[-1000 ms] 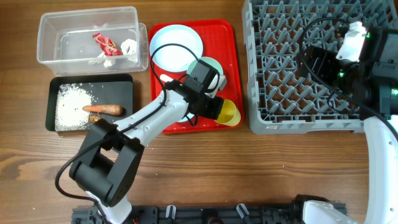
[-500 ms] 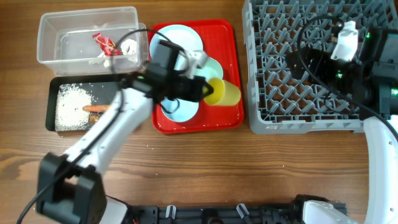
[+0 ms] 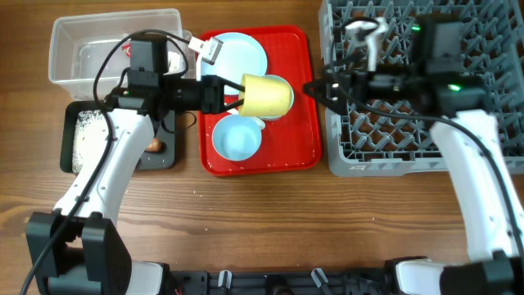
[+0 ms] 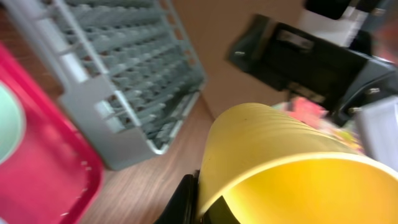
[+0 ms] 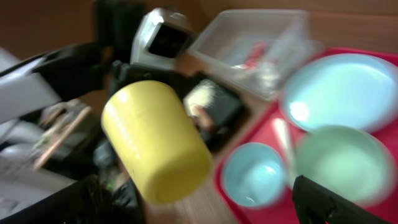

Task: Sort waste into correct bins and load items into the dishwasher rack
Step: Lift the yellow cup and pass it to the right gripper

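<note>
My left gripper (image 3: 235,94) is shut on the rim of the small yellow cup (image 3: 267,96) and holds it on its side above the red tray (image 3: 309,123). The cup fills the left wrist view (image 4: 280,162), with a finger on each side of its wall (image 4: 199,208). My right gripper (image 3: 315,88) is open and empty, just right of the cup's base; the cup (image 5: 155,140) lies ahead between its spread fingers (image 5: 202,202). On the tray are the pale blue plate (image 3: 237,51), one bowl (image 3: 237,138), a second bowl (image 5: 339,162) and the white spoon (image 5: 283,140).
The grey dishwasher rack (image 3: 393,139) stands at the right. The clear tub (image 3: 82,41) holds the red-and-white wrapper (image 5: 258,53) and tissue. The black tray (image 3: 164,156) holds rice (image 3: 82,139) and the carrot piece (image 3: 154,146), partly under my left arm.
My left gripper lifted the yellow cup off the tray's front corner and turned it on its side. My right arm swung left from over the rack to the cup.
</note>
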Robot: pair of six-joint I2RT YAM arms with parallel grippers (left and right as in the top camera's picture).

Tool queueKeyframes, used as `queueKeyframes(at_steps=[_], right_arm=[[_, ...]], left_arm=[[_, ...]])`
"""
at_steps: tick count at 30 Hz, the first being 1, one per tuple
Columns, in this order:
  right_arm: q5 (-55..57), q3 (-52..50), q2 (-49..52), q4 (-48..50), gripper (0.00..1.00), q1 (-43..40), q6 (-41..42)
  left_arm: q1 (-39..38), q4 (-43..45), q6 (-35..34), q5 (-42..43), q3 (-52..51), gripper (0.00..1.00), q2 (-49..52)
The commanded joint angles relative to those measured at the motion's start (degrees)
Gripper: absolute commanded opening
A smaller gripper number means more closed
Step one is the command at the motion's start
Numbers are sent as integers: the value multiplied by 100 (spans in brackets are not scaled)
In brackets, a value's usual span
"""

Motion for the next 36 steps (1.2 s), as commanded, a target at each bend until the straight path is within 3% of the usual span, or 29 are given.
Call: queueKeyframes(at_steps=[1,10,17,23,36], right_arm=[[-1434,-61,382,457,100,317,-236],[-1648,-61,791,903,98,817,-243],[-1200,-61,800,907,86,988,-236],[-1132,-61,800,920,79,992,-234],[-1093,-61,800,1593,80,990,225]], left_arm=[[37,35,-11,688,79,4,-70],[39,101,-72,750,79,4,-70],[39,1034,-927,750,79,4,-70],[33,1209,-1060,754,79,4,-70],[33,997,-1056,796,79,4,-70]])
